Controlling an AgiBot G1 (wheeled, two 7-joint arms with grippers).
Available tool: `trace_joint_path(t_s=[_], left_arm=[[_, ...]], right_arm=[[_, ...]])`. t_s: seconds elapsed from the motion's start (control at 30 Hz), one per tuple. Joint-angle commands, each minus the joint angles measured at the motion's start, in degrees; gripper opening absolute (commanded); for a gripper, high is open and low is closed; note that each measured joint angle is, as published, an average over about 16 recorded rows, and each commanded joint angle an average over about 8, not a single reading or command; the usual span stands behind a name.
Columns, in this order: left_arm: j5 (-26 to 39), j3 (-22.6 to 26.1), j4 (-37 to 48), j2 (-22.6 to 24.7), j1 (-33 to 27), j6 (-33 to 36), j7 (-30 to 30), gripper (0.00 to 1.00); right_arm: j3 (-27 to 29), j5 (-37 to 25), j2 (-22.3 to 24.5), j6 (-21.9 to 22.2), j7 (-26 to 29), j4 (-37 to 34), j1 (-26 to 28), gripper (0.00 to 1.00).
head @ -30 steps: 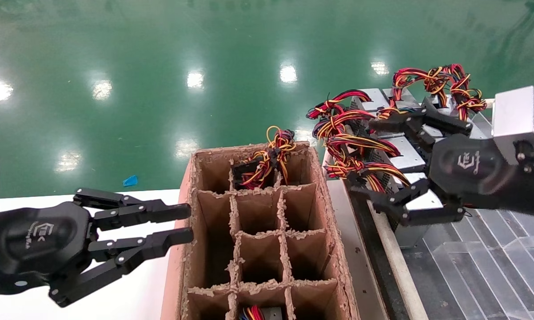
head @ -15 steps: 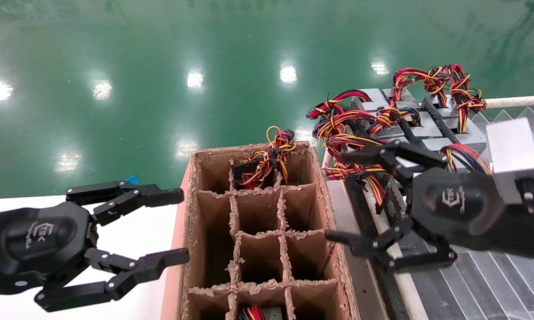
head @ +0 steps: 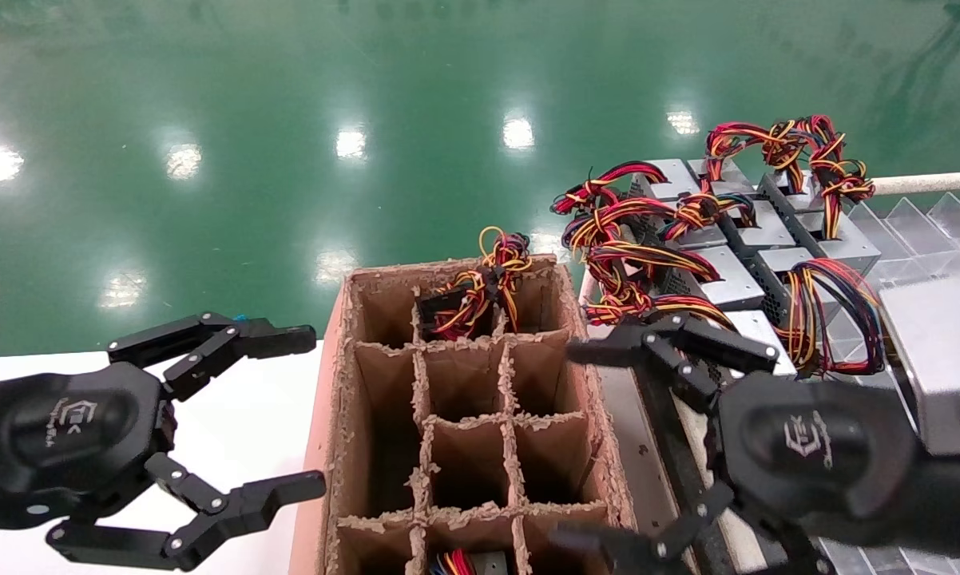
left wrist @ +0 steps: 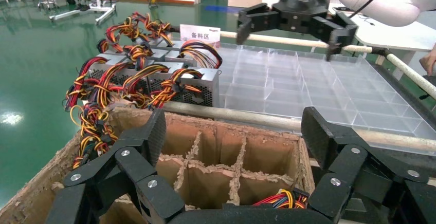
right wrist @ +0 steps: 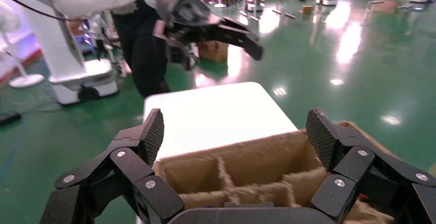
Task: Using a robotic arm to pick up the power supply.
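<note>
My black right claw (head: pixel 600 447) hung spread and empty over the brown divided cardboard box (head: pixel 464 431); silver-grey wired power supplies (head: pixel 727 275) lay beside it. Cardboard dividers risked snagging fingers.

The right gripper (head: pixel 604 447) is cut off at the head view's lower edge, so the lower finger (head: pixel 608 547) shows only in part, and its forearm runs out of the right edge. The left gripper (head: pixel 276 411) loses its forearm at the left edge. In the cardboard box (head: pixel 332 383), a power supply (head: pixel 468 563) in the nearest cell is cropped by the lower edge, showing only wires and a grey strip.
</note>
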Motion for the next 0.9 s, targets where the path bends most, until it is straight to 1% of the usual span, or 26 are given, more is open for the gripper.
trace_joint_path(t_s=[0.03, 0.23, 0.9], left_arm=[[0.00, 0.00, 0.00, 0.00, 0.00, 0.00, 0.00, 1.00], [-0.01, 0.00, 0.01, -0.01, 0.01, -0.01, 0.00, 1.00], [-0.01, 0.00, 0.01, -0.01, 0.01, -0.01, 0.00, 1.00]], right_arm=[[0.18, 0.86, -0.13, -0.31, 0.45, 0.60, -0.85, 1.00], [0.38, 1.82, -0.27, -0.66, 0.78, 1.18, -1.71, 1.00], [0.25, 0.98, -0.16, -0.36, 0.50, 0.64, -0.97, 1.00]])
